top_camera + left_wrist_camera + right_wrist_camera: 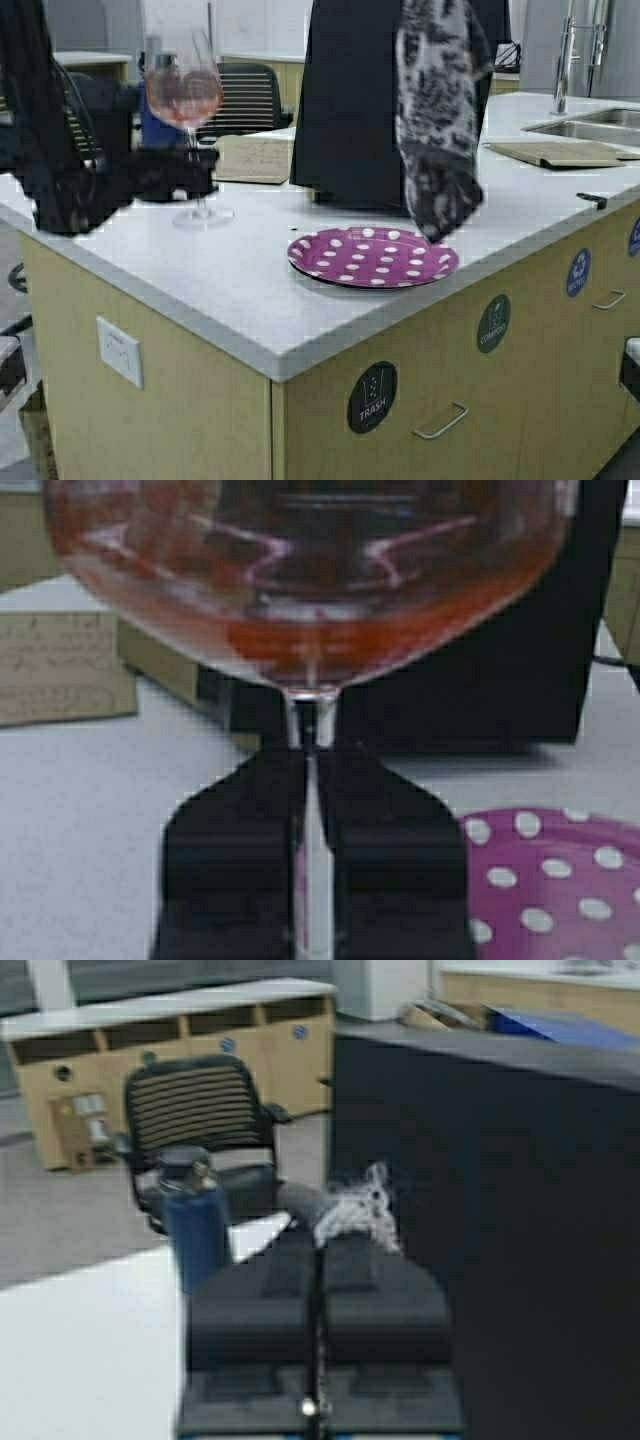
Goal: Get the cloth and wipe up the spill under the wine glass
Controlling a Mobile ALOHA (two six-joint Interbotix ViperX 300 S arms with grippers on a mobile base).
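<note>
Cloth (437, 120) hangs from right gripper (320, 1250); left gripper (310, 770) clamps wine glass (186, 110) stem.

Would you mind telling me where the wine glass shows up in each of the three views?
High view: the wine glass stands at the left, stem held by the left gripper, foot just above the countertop.
Left wrist view: its bowl fills the top, stem between the gripper's fingers.
Right wrist view: not in it.
Shared landmark: the polka-dot plate, in the high and left wrist views.
</note>
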